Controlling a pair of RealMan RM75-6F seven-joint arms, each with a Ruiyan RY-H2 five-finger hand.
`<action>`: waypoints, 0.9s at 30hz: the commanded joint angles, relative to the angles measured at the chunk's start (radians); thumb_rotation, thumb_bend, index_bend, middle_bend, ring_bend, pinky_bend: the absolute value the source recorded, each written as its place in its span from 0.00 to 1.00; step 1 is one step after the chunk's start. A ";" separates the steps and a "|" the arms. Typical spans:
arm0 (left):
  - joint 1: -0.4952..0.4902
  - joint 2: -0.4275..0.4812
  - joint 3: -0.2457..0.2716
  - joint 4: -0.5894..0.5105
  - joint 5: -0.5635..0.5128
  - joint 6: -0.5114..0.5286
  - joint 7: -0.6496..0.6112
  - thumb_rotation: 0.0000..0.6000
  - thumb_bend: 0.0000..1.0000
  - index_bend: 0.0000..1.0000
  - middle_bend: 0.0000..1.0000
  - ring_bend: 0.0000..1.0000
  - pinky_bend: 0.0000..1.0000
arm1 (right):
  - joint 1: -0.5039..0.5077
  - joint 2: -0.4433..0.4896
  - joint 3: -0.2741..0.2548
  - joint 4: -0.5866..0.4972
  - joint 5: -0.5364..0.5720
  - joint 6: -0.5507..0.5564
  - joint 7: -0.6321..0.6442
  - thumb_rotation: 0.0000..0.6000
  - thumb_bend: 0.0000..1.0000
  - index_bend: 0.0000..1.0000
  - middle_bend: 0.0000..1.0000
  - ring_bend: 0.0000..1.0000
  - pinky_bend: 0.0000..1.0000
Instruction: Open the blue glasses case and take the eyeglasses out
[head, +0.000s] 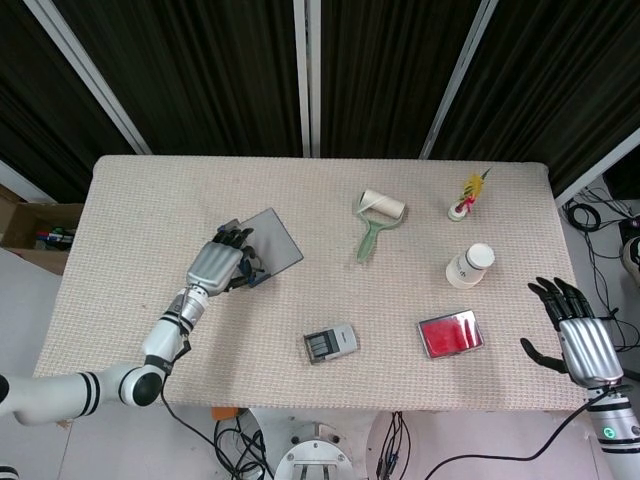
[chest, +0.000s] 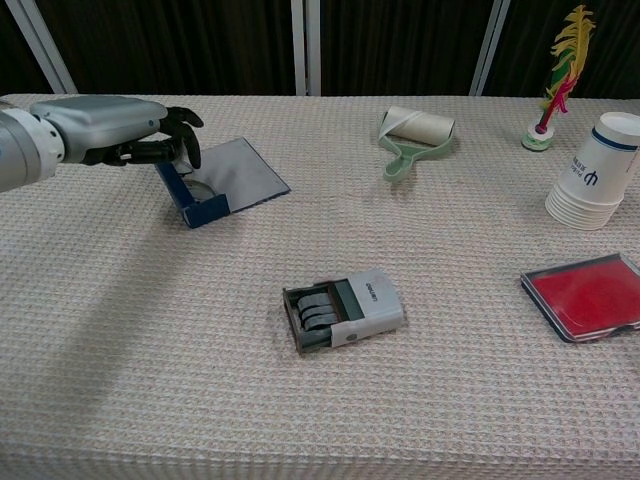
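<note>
Blue glasses case (chest: 222, 180) sits open at 10 o'clock on the worktop (head: 320, 320), lid flat. Left robot hand (head: 222, 262) hovers over its blue tray end, fingers (chest: 180, 135) curled down at the rim; can't tell whether they grip anything. Eyeglasses (chest: 197, 187) barely visible, just a thin frame inside the tray, mostly hidden by the hand in head view. Right robot hand (head: 578, 335) off the worktop edge at 4 o'clock, released, fingers spread, wrist cut off by the frame.
</note>
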 joint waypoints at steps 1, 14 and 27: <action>-0.001 -0.015 0.013 -0.006 -0.005 0.011 0.027 0.00 0.68 0.33 0.04 0.05 0.11 | -0.001 -0.001 -0.001 0.002 0.000 0.002 0.002 1.00 0.20 0.13 0.11 0.00 0.11; 0.003 -0.002 0.053 -0.070 -0.017 0.019 0.106 0.00 0.68 0.37 0.04 0.05 0.11 | -0.001 -0.002 -0.002 0.010 -0.003 0.002 0.011 1.00 0.20 0.13 0.11 0.00 0.11; 0.008 0.059 0.092 -0.081 -0.114 0.072 0.248 0.00 0.68 0.43 0.04 0.05 0.11 | -0.002 -0.006 -0.002 0.019 -0.006 0.006 0.020 1.00 0.20 0.13 0.11 0.00 0.11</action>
